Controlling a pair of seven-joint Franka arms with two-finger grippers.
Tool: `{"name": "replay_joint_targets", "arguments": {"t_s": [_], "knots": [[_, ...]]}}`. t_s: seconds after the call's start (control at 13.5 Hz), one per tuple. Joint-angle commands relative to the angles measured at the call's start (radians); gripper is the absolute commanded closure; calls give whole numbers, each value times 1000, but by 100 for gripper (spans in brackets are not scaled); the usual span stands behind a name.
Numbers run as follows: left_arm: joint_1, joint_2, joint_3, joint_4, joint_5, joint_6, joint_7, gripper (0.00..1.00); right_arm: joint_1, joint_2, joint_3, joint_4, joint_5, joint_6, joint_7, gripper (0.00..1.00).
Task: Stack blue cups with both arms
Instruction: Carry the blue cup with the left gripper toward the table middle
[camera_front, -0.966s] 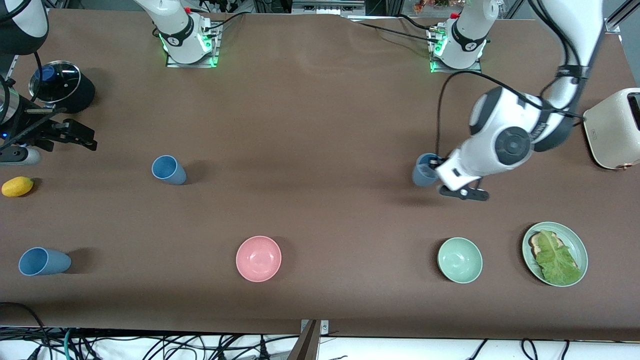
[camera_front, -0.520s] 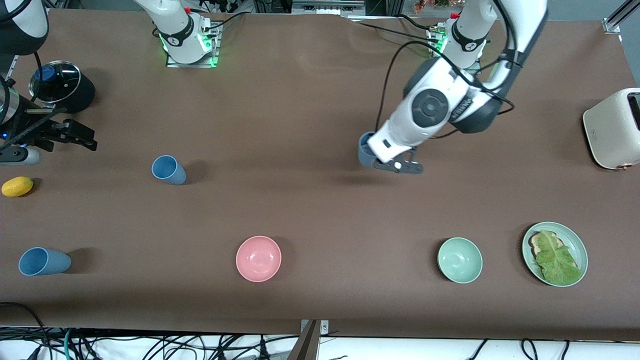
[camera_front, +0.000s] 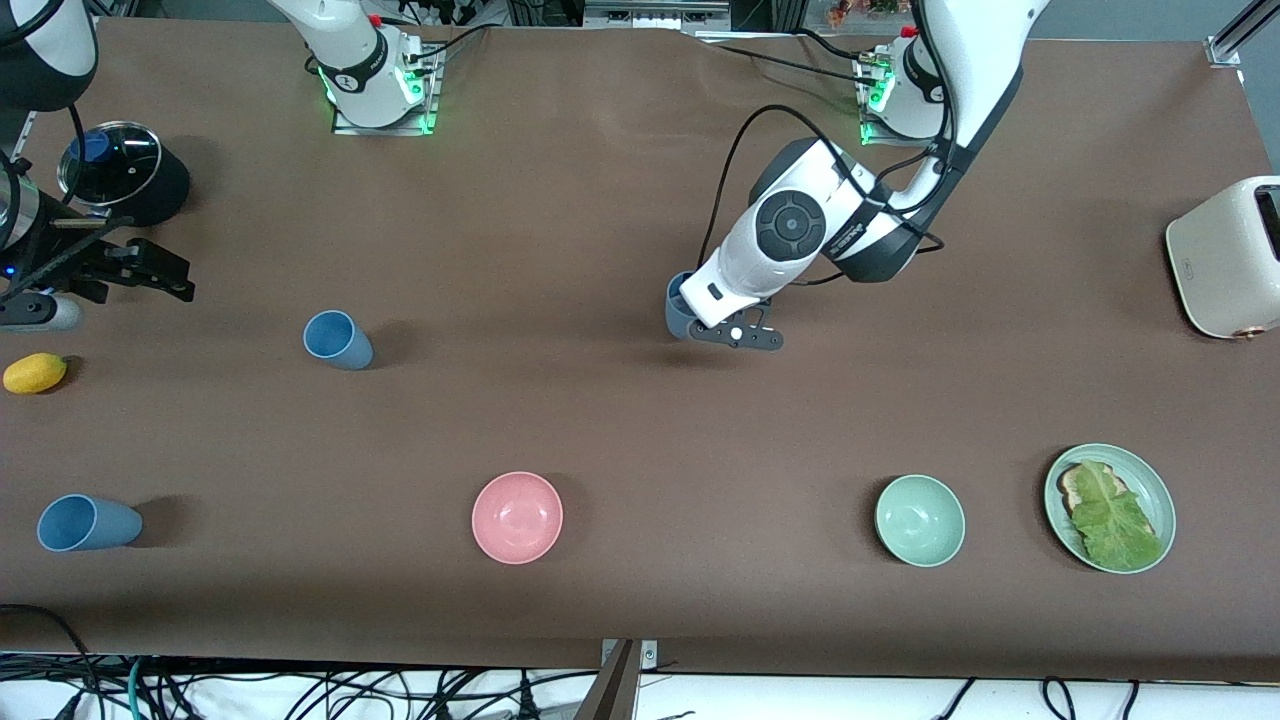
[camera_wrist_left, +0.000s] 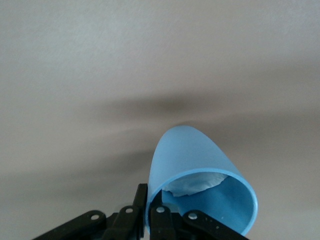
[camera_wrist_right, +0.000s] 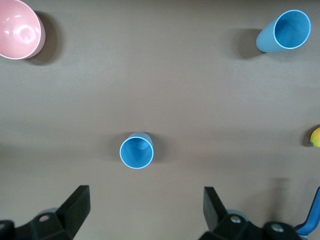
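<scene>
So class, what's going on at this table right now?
The left end effector is shut on the rim of a blue cup, carrying it over the table's middle. The right end effector hangs open above a second blue cup standing upright. A third cup stands nearer the front camera. Nothing is stacked yet.

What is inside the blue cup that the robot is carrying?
Something white sits deep inside the blue cup held by the left pincer, near its bottom. The cup's wall covers most of it, so what it is cannot be told.
</scene>
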Motion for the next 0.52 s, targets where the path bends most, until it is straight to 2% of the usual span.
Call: {"name": "replay_joint_targets", "arguments": {"t_s": [0.0, 0.45], "knots": [[-14, 44, 8, 39, 73, 50, -14, 100, 0, -3, 1, 0, -1, 0, 14, 0], [-28, 73, 13, 39, 93, 79, -14, 100, 0, -3, 1, 0, -1, 0, 14, 0]]}}
